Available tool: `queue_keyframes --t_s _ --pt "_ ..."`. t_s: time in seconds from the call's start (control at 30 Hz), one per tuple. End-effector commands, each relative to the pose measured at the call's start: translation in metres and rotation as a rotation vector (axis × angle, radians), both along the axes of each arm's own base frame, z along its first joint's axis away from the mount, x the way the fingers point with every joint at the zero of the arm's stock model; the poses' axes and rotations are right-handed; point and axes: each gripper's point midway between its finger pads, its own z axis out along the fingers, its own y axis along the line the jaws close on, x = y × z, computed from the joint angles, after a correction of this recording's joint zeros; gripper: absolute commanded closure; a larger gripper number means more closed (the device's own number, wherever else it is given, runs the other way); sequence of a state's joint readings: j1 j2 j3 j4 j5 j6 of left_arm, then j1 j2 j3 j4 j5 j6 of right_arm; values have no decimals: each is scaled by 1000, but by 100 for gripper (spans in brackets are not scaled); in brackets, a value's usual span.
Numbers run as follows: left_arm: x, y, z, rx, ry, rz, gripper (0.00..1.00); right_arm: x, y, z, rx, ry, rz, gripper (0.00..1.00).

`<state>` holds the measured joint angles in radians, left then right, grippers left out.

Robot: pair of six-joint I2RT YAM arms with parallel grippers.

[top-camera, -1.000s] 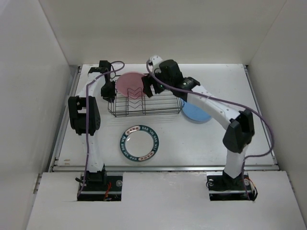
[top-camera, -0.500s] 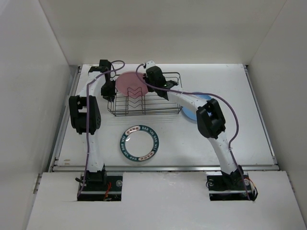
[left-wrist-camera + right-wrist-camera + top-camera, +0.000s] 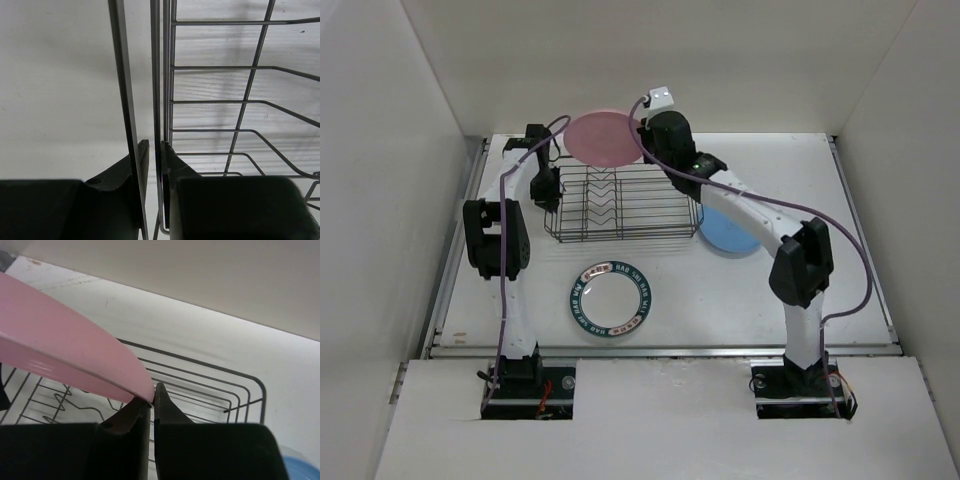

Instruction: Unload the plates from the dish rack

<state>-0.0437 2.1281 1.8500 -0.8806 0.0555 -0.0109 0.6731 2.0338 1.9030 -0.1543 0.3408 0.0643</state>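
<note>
The right gripper (image 3: 642,143) is clenched on the rim of the pink plate (image 3: 604,138). In the top view this plate sits in the upper middle of the frame, above the far left corner of the dish rack (image 3: 620,205), with the gripper on its right edge. In the right wrist view the two dark fingers pinch the plate's edge (image 3: 65,350) at the centre of the frame, one finger under the rim and one over it. The plate stretches away to the upper left, tilted and apart from the rack wires (image 3: 210,385) that show beneath it.

The left gripper (image 3: 546,186) is at the rack's left end. In the left wrist view its jaws are closed on a thin upright wire of the rack's side wall (image 3: 220,102), and the fingertips (image 3: 144,152) nearly meet around it.

Inside the wire basket its zigzag divider prongs show in the top view.

Two more plates lie flat on the white table (image 3: 790,290). The blue plate (image 3: 730,235) is just beside the rack's right end, partly under the right arm. The white plate with the dark teal lettered rim (image 3: 612,299) lies below the rack, in the middle of the frame, apart from it.
</note>
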Motion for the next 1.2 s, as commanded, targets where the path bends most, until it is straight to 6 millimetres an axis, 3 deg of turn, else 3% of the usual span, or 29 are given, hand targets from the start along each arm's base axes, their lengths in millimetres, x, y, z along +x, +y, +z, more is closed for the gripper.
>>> queue_keyframes --t_s 0.0,0.07,0.1,0.17,0.2,0.23,0.27,0.33,0.37,0.4,0.43,0.5,0.53,0.67,0.8,0.83,0.9,0.93,1.0,1.03,1.17 --pt "0 7 11 34 1 2 100 -15 -23 75 106 -79 -48 100" --pt "2 7 14 33 -8 2 100 -23 -50 63 90 13 -112 100" --pt "2 7 14 31 -8 11 100 -28 -75 68 103 30 -154 100" --pt "2 7 14 31 -8 11 100 -39 -107 58 141 97 -214 100" --pt "2 7 14 31 -8 11 100 -40 -137 34 132 154 -261 100" --pt "5 7 17 31 -17 11 100 -52 -158 46 168 148 -288 100" --pt "5 7 17 31 -17 11 100 -57 -173 39 195 177 -320 100" --pt "5 7 17 31 -17 11 100 -73 -218 6 194 286 -393 100" --pt "4 7 13 33 -8 2 99 -79 -230 -7 202 330 -414 100" --pt "4 7 13 33 -8 2 98 -87 -238 -24 219 390 -434 100" --pt "7 7 13 33 -17 2 98 -97 -250 -57 230 486 -442 100" --pt "9 7 16 33 -26 3 97 -109 -260 -87 286 586 -469 100" --pt "9 7 16 33 -26 3 97 -119 -270 -119 324 689 -493 100" --pt "9 8 16 42 -27 5 97 -125 -274 -157 478 817 -469 100" --pt "7 12 15 61 -18 11 95 -129 -271 -190 467 911 -482 100" --pt "7 12 15 64 -18 2 94 -132 -269 -190 472 926 -473 96" --pt "7 16 16 87 -19 -1 94 -139 -267 -201 454 974 -463 67" --pt "12 18 19 95 -39 3 93 -138 -269 -199 449 970 -470 35" --pt "15 22 23 143 -52 -21 90 -136 -274 -193 428 950 -484 19" --pt "15 25 24 157 -51 -27 88 -134 -281 -190 405 927 -517 5" --pt "25 25 35 188 -95 -58 81 -132 -299 -170 345 863 -585 1"
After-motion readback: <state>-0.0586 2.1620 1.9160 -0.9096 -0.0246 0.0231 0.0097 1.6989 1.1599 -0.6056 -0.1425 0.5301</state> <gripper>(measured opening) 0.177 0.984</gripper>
